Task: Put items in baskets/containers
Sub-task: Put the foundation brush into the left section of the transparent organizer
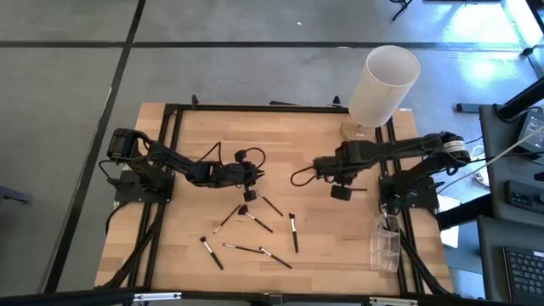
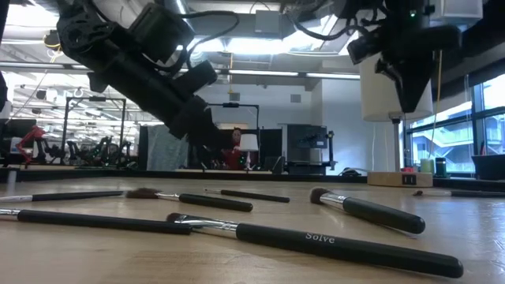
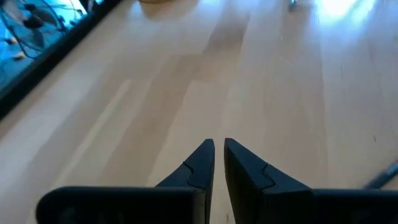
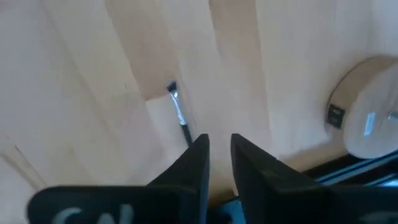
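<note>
Lying loose on the pale wooden table [image 1: 187, 127], toward its front edge, are seven thin black makeup brushes [image 1: 257, 224]. One brush [image 2: 316, 238] close to the low camera says "Solve" in white letters. Over the table's middle, the left gripper [image 3: 219, 149] has its fingers nearly together and holds nothing. Further right, the right gripper [image 4: 217, 144] has a narrow gap, also holding nothing. At the front right corner sits one small clear plastic box [image 1: 385, 249].

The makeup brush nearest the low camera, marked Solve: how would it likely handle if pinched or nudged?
The brush looks slim and round-handled, so a sideways nudge would probably roll it. Its straight handle suggests stiffness; only the bristle tip should flex. Lying flat on the table, it likely leaves little to pinch.
</note>
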